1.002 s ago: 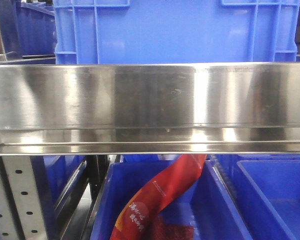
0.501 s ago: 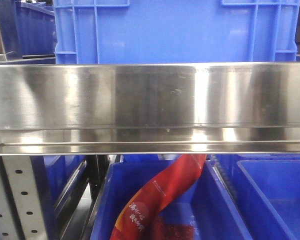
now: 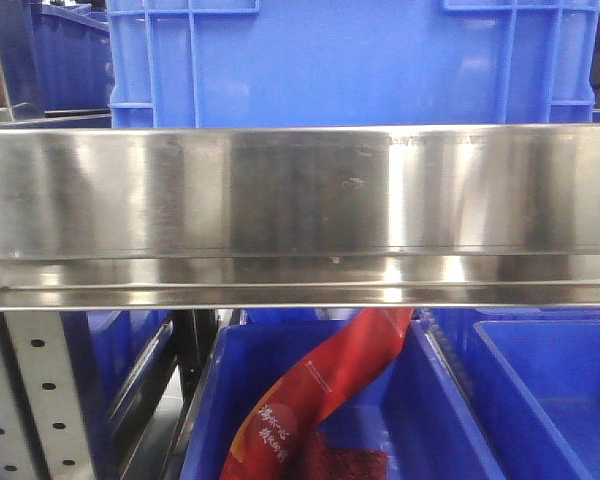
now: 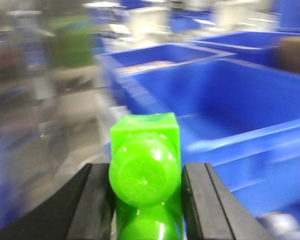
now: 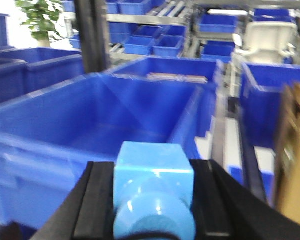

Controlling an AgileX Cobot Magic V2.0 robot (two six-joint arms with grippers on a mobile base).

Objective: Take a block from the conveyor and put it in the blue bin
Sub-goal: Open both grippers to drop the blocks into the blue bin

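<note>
Gripping the block (image 5: pixel 154 170) on both sides, our right gripper (image 5: pixel 152 200) hung facing the near wall of the bin (image 5: pixel 65 130). Our left gripper (image 4: pixel 146 200) was clamped on a green block (image 4: pixel 145 160), more bins (image 4: pixel 230 95) ahead. Up front we saw a steel rail (image 3: pixel 300 190).

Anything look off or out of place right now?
Odd: left gripper grips a bright green stepped block, not blue; right gripper holds the light blue stepped block. Front view: a red printed wrapper lies slanted in the lower blue plastic bin, seemingly stray.
</note>
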